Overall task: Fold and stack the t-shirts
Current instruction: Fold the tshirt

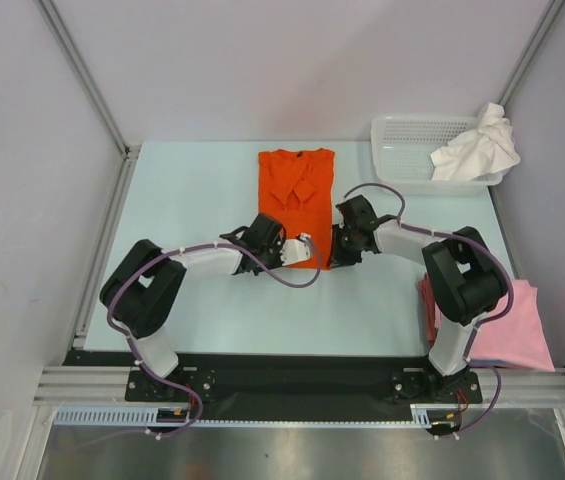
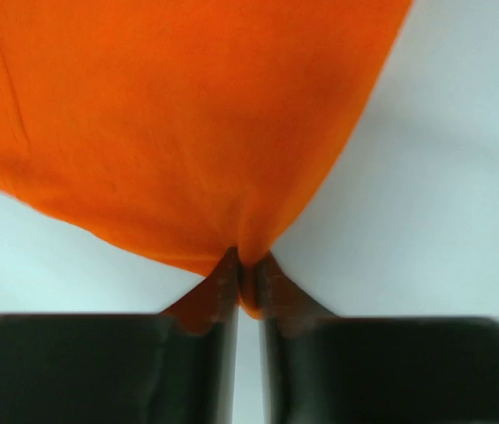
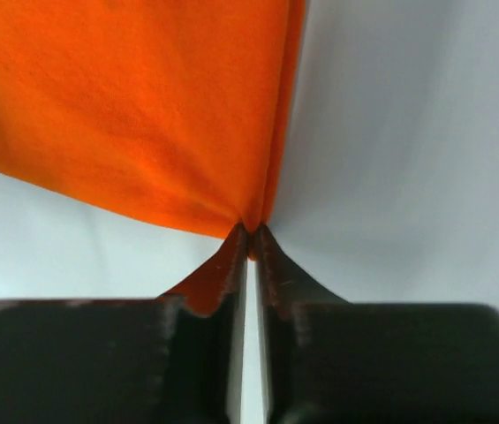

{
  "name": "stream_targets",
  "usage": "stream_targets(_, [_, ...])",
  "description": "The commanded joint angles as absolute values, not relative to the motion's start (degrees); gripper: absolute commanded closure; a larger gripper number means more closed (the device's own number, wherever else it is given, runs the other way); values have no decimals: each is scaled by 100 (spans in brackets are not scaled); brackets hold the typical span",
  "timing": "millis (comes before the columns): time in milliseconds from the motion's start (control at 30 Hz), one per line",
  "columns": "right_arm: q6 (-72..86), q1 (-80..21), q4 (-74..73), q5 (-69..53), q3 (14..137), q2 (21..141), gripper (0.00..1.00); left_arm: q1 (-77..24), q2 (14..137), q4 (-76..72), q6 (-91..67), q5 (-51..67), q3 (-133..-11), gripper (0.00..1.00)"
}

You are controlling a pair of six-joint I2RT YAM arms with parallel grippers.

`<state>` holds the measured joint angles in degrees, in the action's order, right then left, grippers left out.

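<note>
A bright orange t-shirt (image 1: 298, 190) lies lengthwise in the middle of the table, sleeves folded in. My left gripper (image 1: 284, 252) is shut on its near left hem corner; the left wrist view shows orange cloth (image 2: 187, 132) pinched between the fingertips (image 2: 223, 283). My right gripper (image 1: 334, 250) is shut on the near right hem corner, the shirt's cloth (image 3: 143, 115) squeezed between its tips (image 3: 236, 252). A white t-shirt (image 1: 477, 148) hangs over the basket's right rim. Folded pale pink t-shirts (image 1: 507, 325) sit at the near right, partly hidden by the right arm.
A white plastic lattice basket (image 1: 402, 140) stands at the back right. Metal frame posts rise at the table's back corners, and a black rail (image 1: 292, 375) carries both arm bases along the near edge.
</note>
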<state>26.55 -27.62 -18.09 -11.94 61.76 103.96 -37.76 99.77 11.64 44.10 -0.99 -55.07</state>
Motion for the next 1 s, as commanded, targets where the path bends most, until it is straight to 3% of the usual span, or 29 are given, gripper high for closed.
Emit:
stream_targets(0, [2690,-2769,-1714,-1266,6117,10433,94,-3797,10143,1212,4544,-325,-5467,90])
stream_targets(33, [2663,-2769,-1740,-1266,6117,10398,99,-3797,10099,1230,4509,-325,-5475,100])
stream_targets(267, [2575,-2839,-2170,-1336,5907,9713,100,-3797,9397,1827,4166,-97,-5458,100])
stream_targets(567, [2680,-3567,-3997,-1344,5432,7754,100,-3867,8069,4603,3779,957,-5651,100])
stream_targets(733, [2821,-3647,-5141,-1433,5800,6892,100,-3859,7533,6019,3736,1309,-6318,100])
stream_targets(967, [2260,-2682,-4530,-1512,6556,7925,100,-3428,8259,5415,3674,950,-7496,100])
